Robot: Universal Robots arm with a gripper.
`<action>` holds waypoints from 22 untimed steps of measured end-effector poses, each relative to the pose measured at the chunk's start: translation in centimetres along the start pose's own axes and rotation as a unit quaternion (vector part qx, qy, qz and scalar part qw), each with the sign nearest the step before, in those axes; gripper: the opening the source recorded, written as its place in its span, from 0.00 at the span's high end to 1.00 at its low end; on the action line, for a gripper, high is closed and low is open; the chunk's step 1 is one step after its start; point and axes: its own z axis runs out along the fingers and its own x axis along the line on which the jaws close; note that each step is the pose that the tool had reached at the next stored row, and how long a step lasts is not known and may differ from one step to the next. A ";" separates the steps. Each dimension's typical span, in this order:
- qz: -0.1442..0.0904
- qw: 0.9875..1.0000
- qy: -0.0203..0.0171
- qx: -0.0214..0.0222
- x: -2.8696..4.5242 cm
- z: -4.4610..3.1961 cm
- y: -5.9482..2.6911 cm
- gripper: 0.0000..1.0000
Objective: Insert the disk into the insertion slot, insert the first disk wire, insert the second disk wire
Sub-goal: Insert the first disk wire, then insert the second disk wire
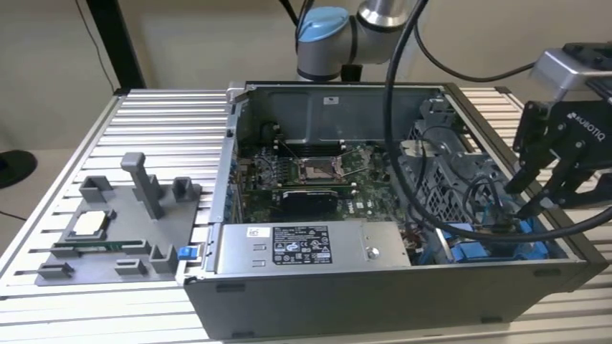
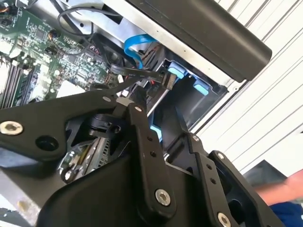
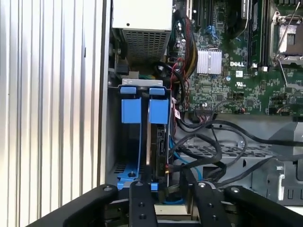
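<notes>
In the exterior view, the open computer case (image 1: 383, 304) on the slatted surface (image 1: 153, 115) held a motherboard (image 1: 316, 175) at its centre and a grey power-supply box (image 1: 306, 247) at six o'clock. At four o'clock, the end effector (image 1: 529, 209) hung over the insertion slot (image 1: 488, 252), whose contents were hidden by cables. In the second wrist view, the fingers (image 2: 80, 104) were spread open beside a black disk wire (image 2: 167, 78) connector. In the first wrist view, the disk (image 3: 158, 113) sat edge-on inside the slot, mostly hidden.

White lettering on gripper (image 1: 521, 202) body; printed label atop power-supply box (image 1: 383, 249); white logo on motherboard (image 3: 236, 87) — none read out.
</notes>
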 end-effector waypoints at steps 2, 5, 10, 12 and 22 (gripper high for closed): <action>0.000 1.000 0.000 -0.010 0.01 -0.03 -0.34 0.00; 0.001 1.000 0.000 -0.023 0.03 -0.08 -0.93 0.00; 0.002 0.999 -0.001 -0.041 0.10 -0.15 -1.84 0.00; 0.002 0.999 -0.001 -0.046 0.21 -0.17 -2.02 0.00; 0.000 0.998 -0.004 -0.057 0.62 -0.19 -2.39 0.00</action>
